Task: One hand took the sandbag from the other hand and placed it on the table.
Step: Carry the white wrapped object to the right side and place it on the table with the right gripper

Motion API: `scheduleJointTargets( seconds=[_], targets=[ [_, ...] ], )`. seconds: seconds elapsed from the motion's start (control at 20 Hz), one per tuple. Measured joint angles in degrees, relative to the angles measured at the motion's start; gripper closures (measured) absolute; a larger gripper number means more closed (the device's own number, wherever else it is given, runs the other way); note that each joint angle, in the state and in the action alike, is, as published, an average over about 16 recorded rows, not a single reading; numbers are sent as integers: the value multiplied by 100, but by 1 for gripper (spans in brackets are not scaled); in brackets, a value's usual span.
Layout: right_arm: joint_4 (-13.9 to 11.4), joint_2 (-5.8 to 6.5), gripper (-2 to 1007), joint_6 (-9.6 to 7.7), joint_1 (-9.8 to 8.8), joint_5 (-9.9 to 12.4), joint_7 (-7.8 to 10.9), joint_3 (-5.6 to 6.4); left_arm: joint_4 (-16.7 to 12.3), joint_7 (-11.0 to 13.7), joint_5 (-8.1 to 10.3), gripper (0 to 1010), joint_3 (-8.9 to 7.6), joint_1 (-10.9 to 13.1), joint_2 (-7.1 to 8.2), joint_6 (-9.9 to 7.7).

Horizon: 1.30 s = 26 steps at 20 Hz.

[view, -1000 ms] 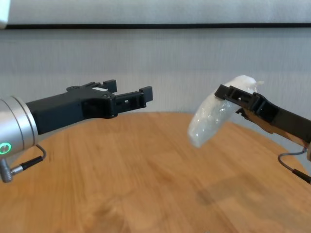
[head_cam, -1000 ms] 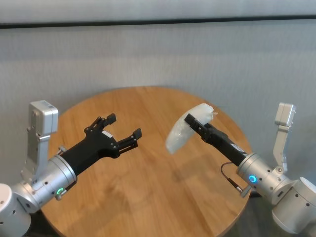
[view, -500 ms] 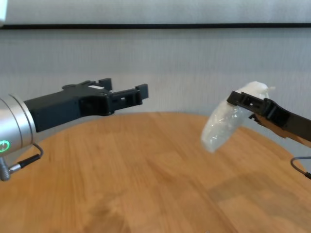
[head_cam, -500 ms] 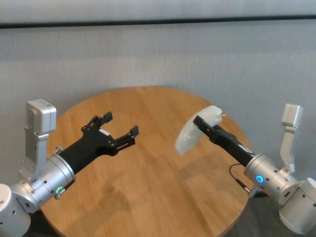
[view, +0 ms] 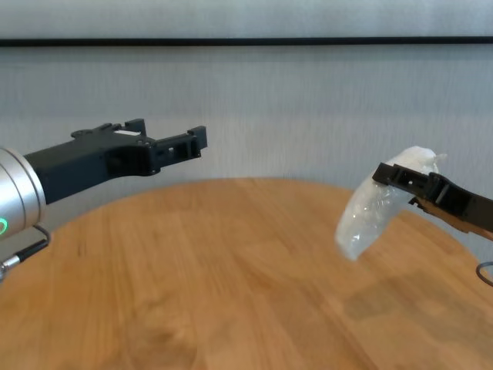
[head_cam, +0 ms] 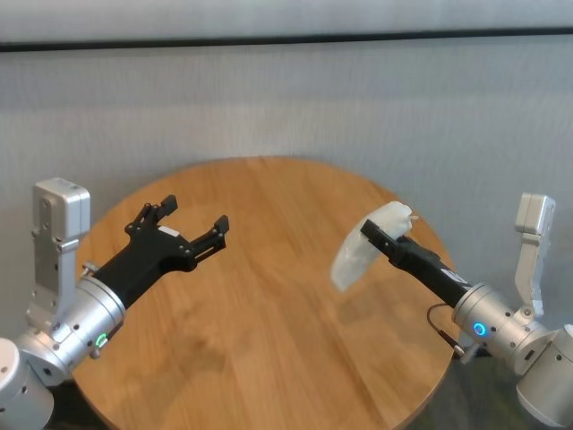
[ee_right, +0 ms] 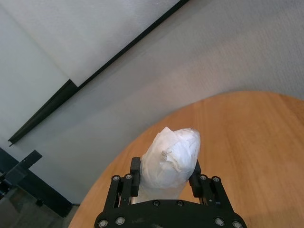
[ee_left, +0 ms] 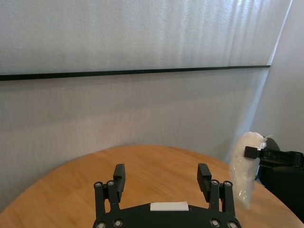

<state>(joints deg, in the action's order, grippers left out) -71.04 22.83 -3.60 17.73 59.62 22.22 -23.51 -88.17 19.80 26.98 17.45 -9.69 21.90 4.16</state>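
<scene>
The white, lumpy, sausage-shaped sandbag in glossy clear plastic hangs in the air above the right edge of the round orange-brown wooden tabletop, not touching it. The black right end effector, on a silver wrist with a blue ring light, is clamped on its upper end, so the bag droops below. The black left end effector, green-lit, hovers over the left edge, fingers spread apart and empty.
</scene>
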Motion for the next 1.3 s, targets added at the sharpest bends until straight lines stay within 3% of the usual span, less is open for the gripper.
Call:
scheduleJointTargets(
  seconds=[0.55, 1.3],
  targets=[
    [106, -16, 410, -226, 24, -267, -512, 107, -34, -135, -183, 10, -194, 71, -150, -74],
    [317, -75, 410, -428, 134, -716, -1064, 228, -30, 11, -148, 10, -323, 100, -240, -161]
  ],
)
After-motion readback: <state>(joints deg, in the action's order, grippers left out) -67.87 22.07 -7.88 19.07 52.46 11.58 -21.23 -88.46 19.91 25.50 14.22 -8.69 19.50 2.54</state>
